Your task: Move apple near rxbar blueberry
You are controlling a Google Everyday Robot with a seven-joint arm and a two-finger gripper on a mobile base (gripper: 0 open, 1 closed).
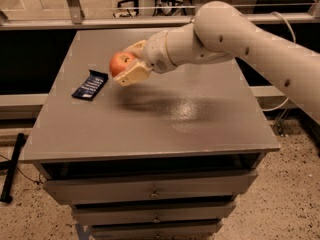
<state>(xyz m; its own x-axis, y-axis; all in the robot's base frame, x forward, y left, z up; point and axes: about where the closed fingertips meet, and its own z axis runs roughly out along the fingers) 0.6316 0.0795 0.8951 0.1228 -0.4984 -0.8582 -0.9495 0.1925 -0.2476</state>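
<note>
My gripper is shut on the red-orange apple and holds it in the air above the left-centre of the grey table. The cream fingers clasp the apple from its far and near sides. The rxbar blueberry, a flat dark navy wrapper with white lettering, lies flat on the table just left of and below the apple. A short gap separates the apple from the bar. My white arm reaches in from the right.
The table stands on a cabinet with drawers. Its front edge is close to the camera. A light grey rail runs behind the far edge. A black pole leans at the floor on the left.
</note>
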